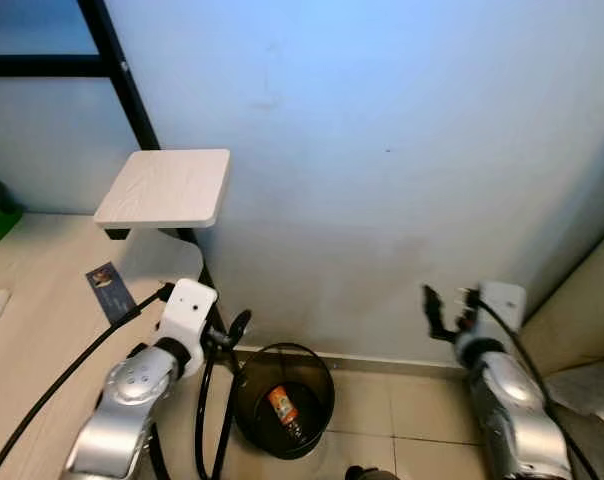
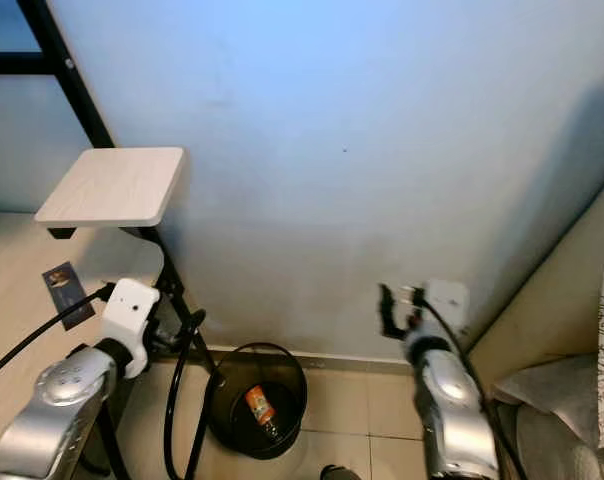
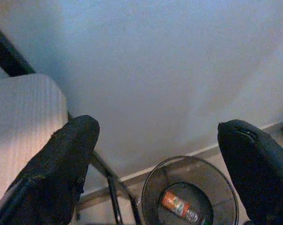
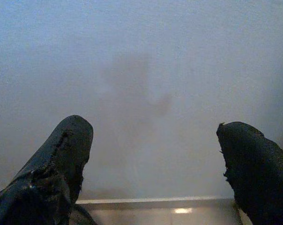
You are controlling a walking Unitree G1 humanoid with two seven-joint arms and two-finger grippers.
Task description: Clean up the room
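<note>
A humanoid robot faces a pale blue wall (image 1: pixel 382 150) in a room it is tidying, both arms raised over the tiled floor (image 1: pixel 382 420). At six o'clock in the head views sits a black mesh wastebasket (image 1: pixel 282 400), and inside it lies a small bottle with an orange label (image 1: pixel 281 405), already binned. The left tool (image 3: pixel 155 154) hovers above and just to the nine o'clock side of the basket, its two black fingers (image 3: pixel 62 159) spread wide and holding nothing; its wrist camera looks straight past them at the bottle in the basket. The right tool (image 4: pixel 153 154) hangs at four o'clock, near the wall and skirting, fingers likewise apart and empty. A small pale wooden counter (image 1: pixel 167 185) on a black frame stands at ten o'clock, with a dark card (image 1: pixel 110 290) lying on the light wooden surface at nine o'clock.

With the drop apparently complete, the sensible move is judged to be drawing the left arm up and back, clear of the basket rim and the black cables (image 1: pixel 207 400) looping beside it. The robot should then turn to look for further litter, keeping both tools open for the next pickup.
</note>
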